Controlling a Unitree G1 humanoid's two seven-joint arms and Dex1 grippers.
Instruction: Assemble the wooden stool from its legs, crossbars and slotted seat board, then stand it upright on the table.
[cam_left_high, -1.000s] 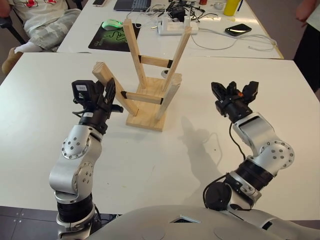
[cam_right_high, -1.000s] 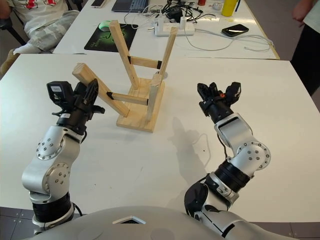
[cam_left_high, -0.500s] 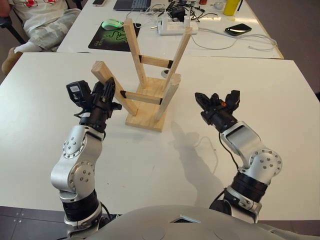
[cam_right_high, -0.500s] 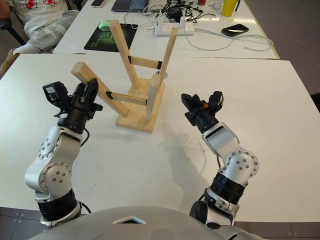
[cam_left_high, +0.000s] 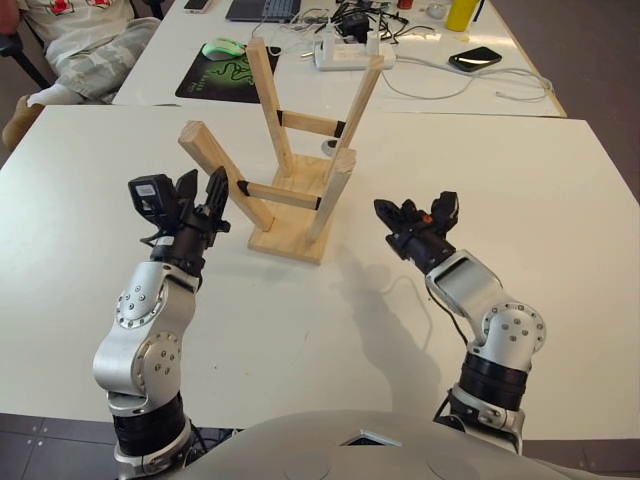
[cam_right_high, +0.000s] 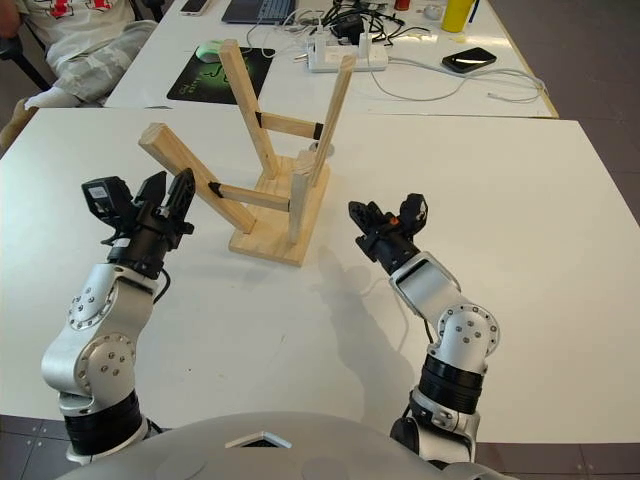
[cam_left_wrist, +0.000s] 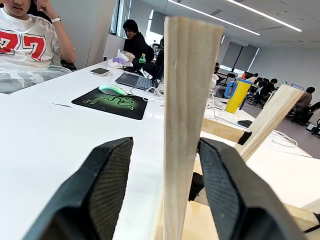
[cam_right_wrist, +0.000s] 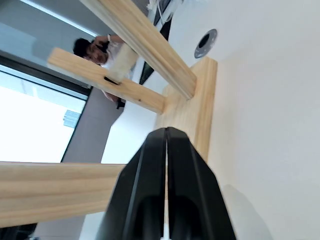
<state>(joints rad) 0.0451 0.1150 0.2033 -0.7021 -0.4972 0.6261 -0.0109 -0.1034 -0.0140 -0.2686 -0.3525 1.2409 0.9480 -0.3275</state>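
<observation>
The wooden stool lies upside down, its seat board flat on the white table. Two legs stand up from it, joined by a crossbar. A third leg leans out to the left, tied in by a lower crossbar. My left gripper is open just beside that leaning leg, which shows between its pads in the left wrist view. My right gripper hovers low, right of the board, shut on nothing and pointing at the board's edge.
The far table holds a mouse pad with a mouse, a power strip, a phone, cables and a yellow bottle. Bare tabletop lies in front of the stool and to the right.
My right arm has swung left, bringing its gripper close to the seat board. My left gripper has drawn slightly left and back beside the leaning leg. The stool has shifted very slightly.
</observation>
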